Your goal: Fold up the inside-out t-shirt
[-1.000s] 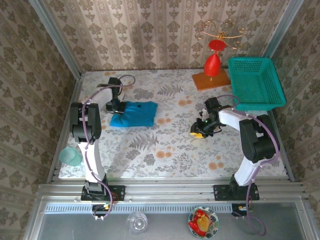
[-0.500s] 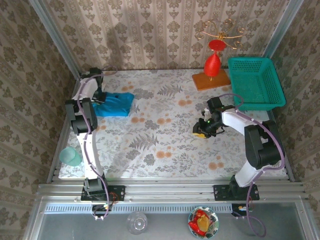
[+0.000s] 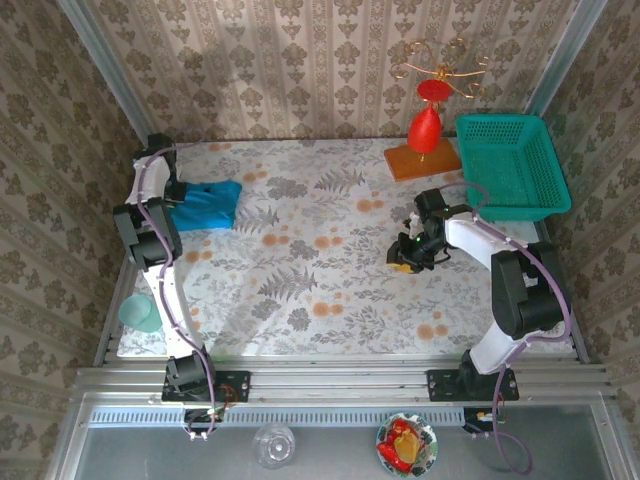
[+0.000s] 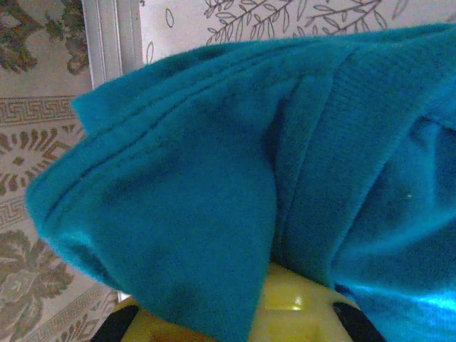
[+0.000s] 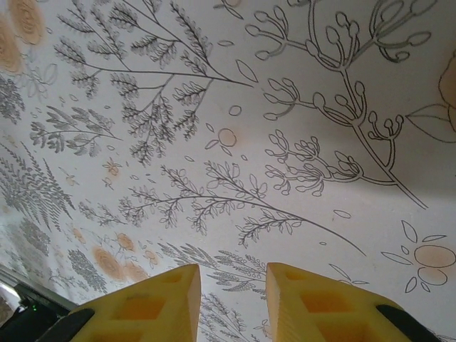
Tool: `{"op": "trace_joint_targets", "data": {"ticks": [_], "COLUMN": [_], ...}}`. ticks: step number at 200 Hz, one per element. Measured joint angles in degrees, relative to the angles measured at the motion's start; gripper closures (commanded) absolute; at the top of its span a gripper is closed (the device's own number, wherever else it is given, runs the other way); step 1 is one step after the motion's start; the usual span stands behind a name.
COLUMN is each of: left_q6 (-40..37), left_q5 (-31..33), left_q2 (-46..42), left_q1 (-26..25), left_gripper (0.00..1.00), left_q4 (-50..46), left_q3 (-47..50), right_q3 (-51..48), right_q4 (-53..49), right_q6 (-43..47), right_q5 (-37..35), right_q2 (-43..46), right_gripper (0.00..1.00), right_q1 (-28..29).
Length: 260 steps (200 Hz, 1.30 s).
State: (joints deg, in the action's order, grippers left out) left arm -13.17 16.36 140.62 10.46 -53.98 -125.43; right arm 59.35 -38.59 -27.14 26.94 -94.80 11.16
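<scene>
Tabletop (image 3: pixel 330 290) floral-printed, damask-papered walls (image 3: pixel 300 70), blue t-shirt (image 3: pixel 205 205) far-left

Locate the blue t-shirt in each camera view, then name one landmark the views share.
Top external: t-shirt bunched at the floral tablecloth's far-left corner.
Left wrist: t-shirt draped across most of the frame.
Right wrist: floral tablecloth beyond the right gripper.
Shared landmark: the floral tablecloth.

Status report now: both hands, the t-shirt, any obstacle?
Left hand shut on t-shirt. Right hand open, empty, over table. T-shirt bunched at far left corner. Basket far right, well away.
</scene>
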Motion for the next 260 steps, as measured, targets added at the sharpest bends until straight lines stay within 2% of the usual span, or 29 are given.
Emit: {"op": "trace_joint_targets", "data": {"ticks": [32,59,120,133,156,161,166,172,188,203,233,260], "left_q6": [-0.5,-0.5,-0.5,-0.2,1.3,1.9,2.4,3.0,5.2,7.0,11.0,14.4], "left_q5": [0.9,1.7,2.5,2.4,0.7,0.0,-0.8,-1.7,-4.3,-6.2,-9.3,-9.5], "left_q2": [3.0,3.0,-2.4,-4.8,-9.2,-10.6,-12.2,-14.1,-19.7,-25.2,-35.3,-44.1], "left_q1": [-0.2,-0.2,-0.2,-0.2,-0.4,-0.5,-0.6,-0.8,-1.9,-3.7,-7.5,-9.8], "left_gripper": [0.64,0.54,0.48,0.48,0.46,0.44,0.42,0.4,0.3,0.01,0.0,0.02], "left_q4": [-1.2,-1.3,-2.2,-2.4,-2.4,-2.1,-1.6,-0.9,1.5,4.9,12.8,23.2], "left_q3": [-4.0,-5.2,-5.2,-5.2,-3.5,-2.0,-0.1,2.4,10.9,19.7,36.4,52.6], "right_q3": [0.9,1.7,3.1,3.4,3.5,3.5,3.5,3.5,3.4,3.3,1.1,-4.2], "right_q4": [-1.1,-2.0,-3.6,-3.9,-3.9,-3.9,-3.8,-3.7,-2.4,-0.3,4.8,12.2], "right_q6": [0.0,0.0,0.1,0.2,0.7,0.9,0.7,0.8,1.7,1.9,2.2,4.6], "right_q5": [-0.1,-0.7,-3.9,-4.9,-7.6,-8.4,-9.4,-10.6,-13.9,-17.6,-26.3,-33.8], "right_q2": [0.0,0.0,1.6,2.2,3.4,3.7,3.9,4.2,5.1,6.1,8.5,11.0], "right_gripper": [0.68,0.68,0.65,0.61,0.49,0.45,0.34,0.26,0.14,0.09,0.07,0.08], "right_q1": [0.0,0.0,0.0,-0.1,-0.3,-0.4,-0.5,-0.5,-0.7,-0.7,-0.8,-0.9]}}
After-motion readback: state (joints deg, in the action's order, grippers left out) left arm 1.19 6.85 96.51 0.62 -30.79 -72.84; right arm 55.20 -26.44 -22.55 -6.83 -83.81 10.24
